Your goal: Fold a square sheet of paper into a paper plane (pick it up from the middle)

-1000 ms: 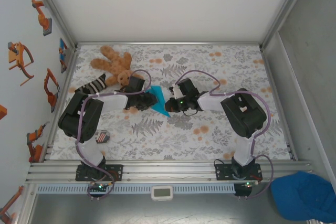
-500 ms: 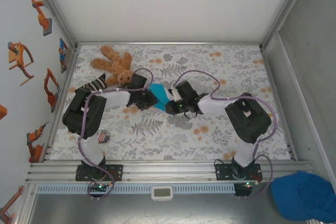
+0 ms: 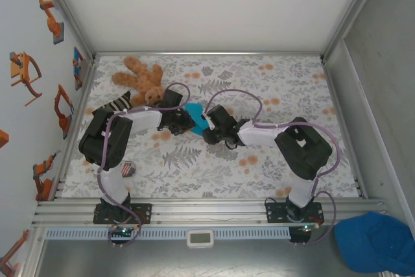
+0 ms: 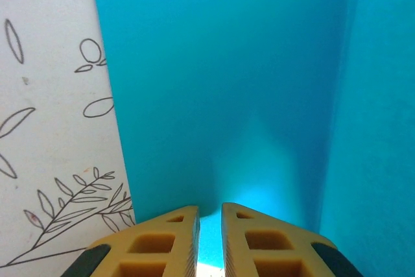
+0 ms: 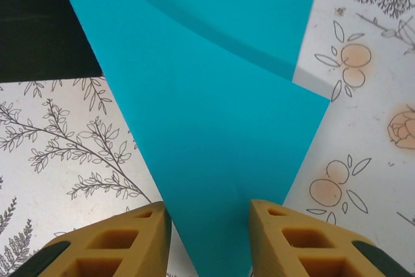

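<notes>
**A:** Where's the paper plane at?

**B:** I see my left tool pinched narrow on it. My right tool is wide, with the pointed tip between its fingers, just above the table.

the paper plane lies at the middle of the table, the teddy bear behind it to the left.

We see the paper narrow down between the yellow fingers of our right gripper, whose jaws stand apart, the right-hand finger overlapping its edge. Above the fingers a second layer crosses it on a slant, shadowed along its edge. Printed tablecloth lies either side, with a black shape up beyond the left-hand finger.
</notes>
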